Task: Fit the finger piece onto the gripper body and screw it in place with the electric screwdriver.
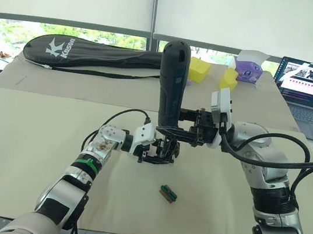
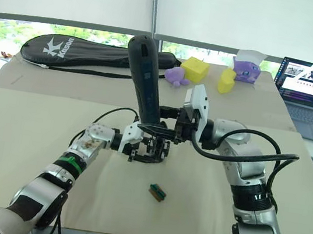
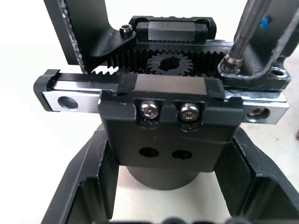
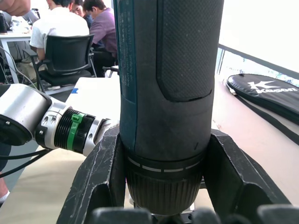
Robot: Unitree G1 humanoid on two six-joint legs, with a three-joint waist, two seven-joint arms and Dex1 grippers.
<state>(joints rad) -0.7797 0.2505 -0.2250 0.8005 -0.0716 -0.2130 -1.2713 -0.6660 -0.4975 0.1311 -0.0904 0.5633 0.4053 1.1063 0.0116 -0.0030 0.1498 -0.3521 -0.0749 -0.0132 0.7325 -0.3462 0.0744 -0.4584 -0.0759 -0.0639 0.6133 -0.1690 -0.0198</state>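
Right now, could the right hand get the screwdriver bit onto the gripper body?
Probably yes: the right hand holds the electric screwdriver upright, its bit already against the gripper body in the left hand.

The right gripper clamps the electric screwdriver upright.

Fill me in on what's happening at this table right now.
The left gripper holds the small black gripper body just above the beige table. The right gripper clamps the dark grey electric screwdriver upright, its metal bit pressed on a screw on the body. A small green-and-brown block lies nearby.
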